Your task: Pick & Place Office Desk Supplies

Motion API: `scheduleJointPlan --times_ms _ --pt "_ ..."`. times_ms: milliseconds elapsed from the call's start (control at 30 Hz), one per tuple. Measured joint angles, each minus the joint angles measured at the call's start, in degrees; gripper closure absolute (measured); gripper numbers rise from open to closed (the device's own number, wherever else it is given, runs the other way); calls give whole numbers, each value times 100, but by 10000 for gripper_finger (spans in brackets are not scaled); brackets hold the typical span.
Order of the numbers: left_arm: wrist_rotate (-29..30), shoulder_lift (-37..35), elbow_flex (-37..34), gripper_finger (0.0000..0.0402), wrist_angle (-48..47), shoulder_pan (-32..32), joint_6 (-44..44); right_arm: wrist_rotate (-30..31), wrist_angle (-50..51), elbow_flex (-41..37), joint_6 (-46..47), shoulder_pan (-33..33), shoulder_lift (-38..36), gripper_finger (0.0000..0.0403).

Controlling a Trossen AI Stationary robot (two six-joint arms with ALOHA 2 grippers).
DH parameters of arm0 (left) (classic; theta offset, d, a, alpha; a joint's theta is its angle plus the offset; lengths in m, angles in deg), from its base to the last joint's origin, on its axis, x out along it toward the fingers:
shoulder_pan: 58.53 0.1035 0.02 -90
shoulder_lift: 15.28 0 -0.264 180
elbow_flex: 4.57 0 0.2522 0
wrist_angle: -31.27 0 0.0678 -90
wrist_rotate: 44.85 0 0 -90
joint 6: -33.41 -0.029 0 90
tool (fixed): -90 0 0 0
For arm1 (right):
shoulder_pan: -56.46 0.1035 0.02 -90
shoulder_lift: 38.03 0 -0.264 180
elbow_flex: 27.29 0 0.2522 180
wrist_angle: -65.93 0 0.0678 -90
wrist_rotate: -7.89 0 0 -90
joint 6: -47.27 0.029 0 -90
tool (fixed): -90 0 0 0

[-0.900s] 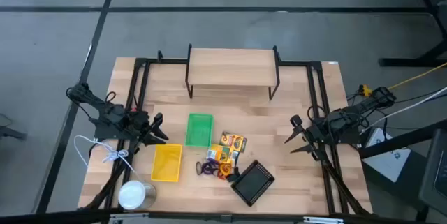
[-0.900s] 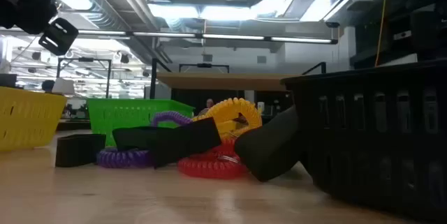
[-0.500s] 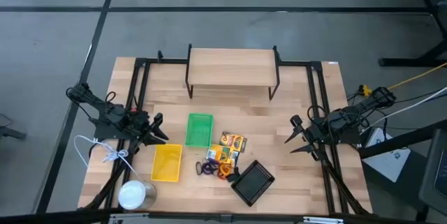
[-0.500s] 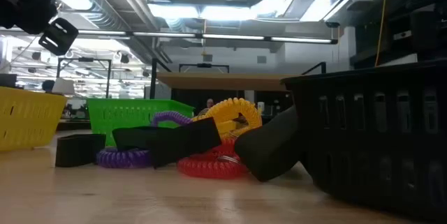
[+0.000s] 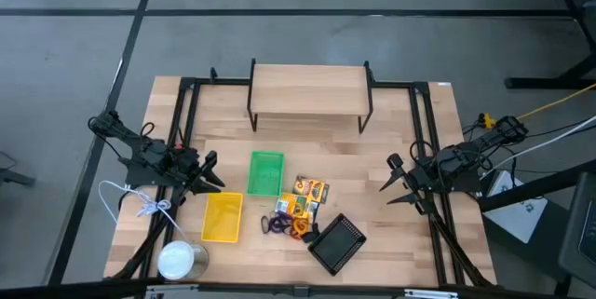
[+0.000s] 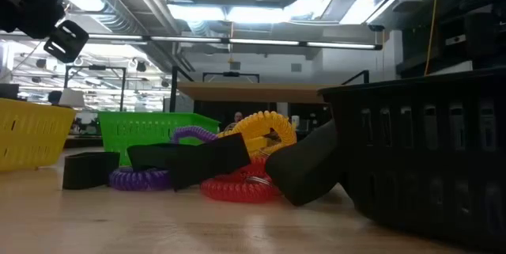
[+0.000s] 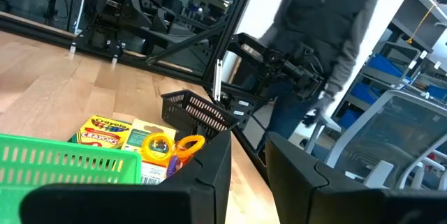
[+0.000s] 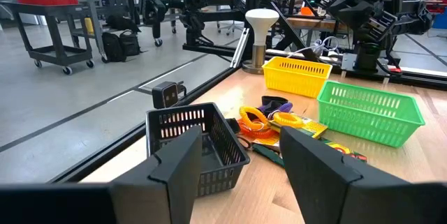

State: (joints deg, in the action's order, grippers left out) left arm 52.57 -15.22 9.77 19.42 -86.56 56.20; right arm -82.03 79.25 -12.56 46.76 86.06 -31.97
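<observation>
The green tray (image 5: 265, 172), the yellow tray (image 5: 223, 217) and the black mesh tray (image 5: 335, 242) rest on the table near its middle. Two printed boxes (image 5: 304, 197) lie between them, with purple and orange loops (image 5: 284, 226) and black clips (image 6: 198, 161) beside the mesh tray. My left gripper (image 5: 210, 173) hovers open at the table's left, beside the green tray. My right gripper (image 5: 392, 181) hovers open at the table's right. Each touches nothing.
A wooden shelf on a black frame (image 5: 309, 89) stands at the table's far side. A lamp with a white flared top (image 5: 177, 259) and a white cord (image 5: 140, 204) lie at the near left. A person (image 7: 321, 35) stands beyond the table's right side.
</observation>
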Motion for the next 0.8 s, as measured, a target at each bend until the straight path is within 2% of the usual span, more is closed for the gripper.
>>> scheduleJointPlan --times_ms 500,633,800 --pt "-1 0 0 315 0 1 0 16 0 0 -36 0 0 206" --pt "-2 0 -1 315 0 0 0 759 -155 -2 -458 -4 2 206" --pt "0 -2 0 315 0 0 0 904 -171 -2 -339 0 2 206"
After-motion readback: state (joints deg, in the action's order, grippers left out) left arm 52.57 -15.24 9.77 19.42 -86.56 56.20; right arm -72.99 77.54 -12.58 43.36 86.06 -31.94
